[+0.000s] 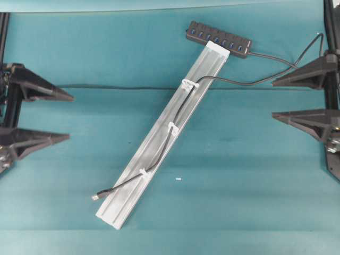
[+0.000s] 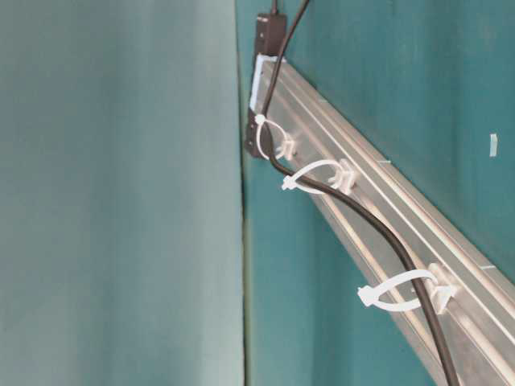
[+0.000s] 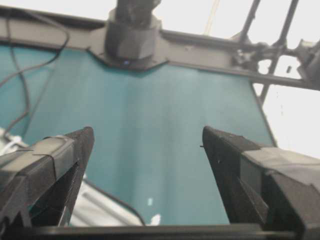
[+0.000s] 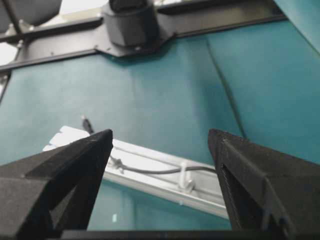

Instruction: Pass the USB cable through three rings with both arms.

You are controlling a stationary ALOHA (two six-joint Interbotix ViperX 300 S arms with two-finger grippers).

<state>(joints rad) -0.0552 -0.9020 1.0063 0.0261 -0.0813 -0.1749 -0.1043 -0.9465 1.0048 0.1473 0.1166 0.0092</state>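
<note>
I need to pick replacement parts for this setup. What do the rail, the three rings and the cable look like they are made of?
The rail looks like bare extruded aluminium: silver, matte sheen, straight lengthwise grooves. The three rings look like white plastic, thin and smooth; their small locking heads suggest cable ties, probably nylon. The USB cable has a matte black jacket, likely rubber or PVC, bending softly; its plug tip looks metallic.

Overhead view: both black triangular-fingered arms cut by frame edges, left gripper (image 1: 70, 118) and right gripper (image 1: 272, 99) showing fingers only. Table-level view: long thin black USB cable (image 2: 378, 229) runs off the bottom edge, plug unseen; long silver aluminium rail (image 2: 475, 277) cropped at right. Left wrist view: rail reduced to a blurred sliver, white plastic ring clips indistinct.
</note>
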